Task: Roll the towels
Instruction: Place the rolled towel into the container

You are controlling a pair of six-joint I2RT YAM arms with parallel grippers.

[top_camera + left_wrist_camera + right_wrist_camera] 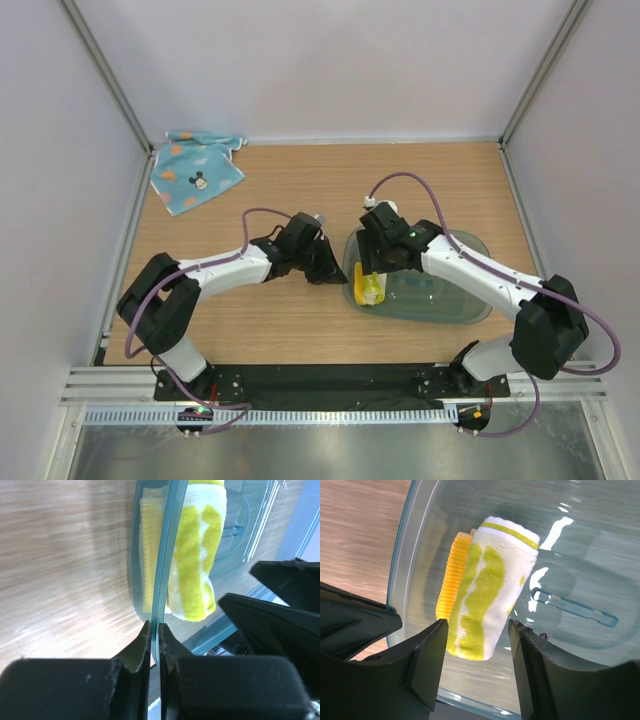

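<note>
The yellow towel [369, 289] lies rolled up inside the clear bluish tub [455, 300], close to its left wall. My right gripper [477, 630] stands open over the roll [485, 590], one finger on each side of its near end, with a gap at the right finger. My left gripper [154, 627] is shut on the tub's thin left rim [167, 555], and the yellow roll [197, 565] shows just behind that rim. The light blue towel [195, 172] with the mouse face lies loosely spread at the far left corner of the table.
The tub's floor [580, 545] has a moulded ridge to the right of the roll. White walls with metal posts [110, 90] close the table on three sides. Both arms meet near the tub's left edge.
</note>
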